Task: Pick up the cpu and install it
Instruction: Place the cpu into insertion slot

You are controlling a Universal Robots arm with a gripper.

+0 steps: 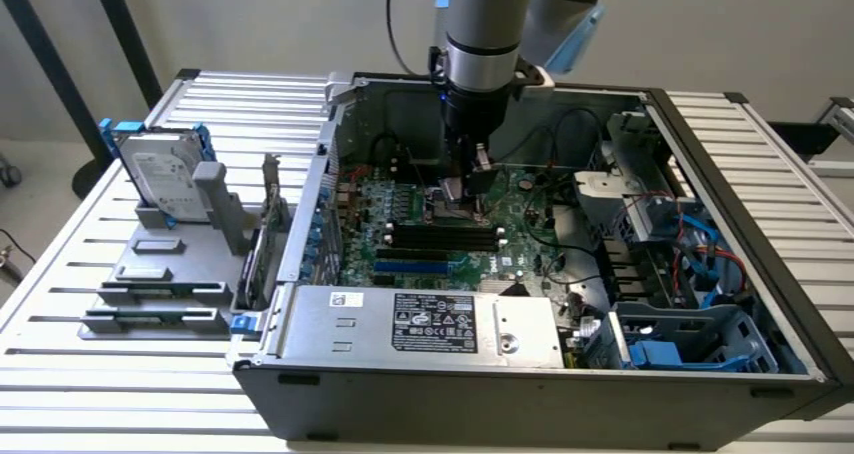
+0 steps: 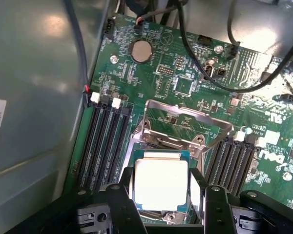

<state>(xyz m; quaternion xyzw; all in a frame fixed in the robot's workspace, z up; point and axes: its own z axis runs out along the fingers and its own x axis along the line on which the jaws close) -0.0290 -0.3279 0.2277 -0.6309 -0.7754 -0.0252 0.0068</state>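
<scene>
While at socket [image 2: 168, 217], cpu [image 2: 161, 184] between memory slots [image 2: 103, 146]

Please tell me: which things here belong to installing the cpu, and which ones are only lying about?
Belong to the job:
- cpu, at the socket
- socket, its metal frame raised
- gripper, down inside the case, at the cpu

Only lying about:
- hard drive, outside the case, on the exterior view's left
- power supply
- coin cell
- memory slots
</scene>
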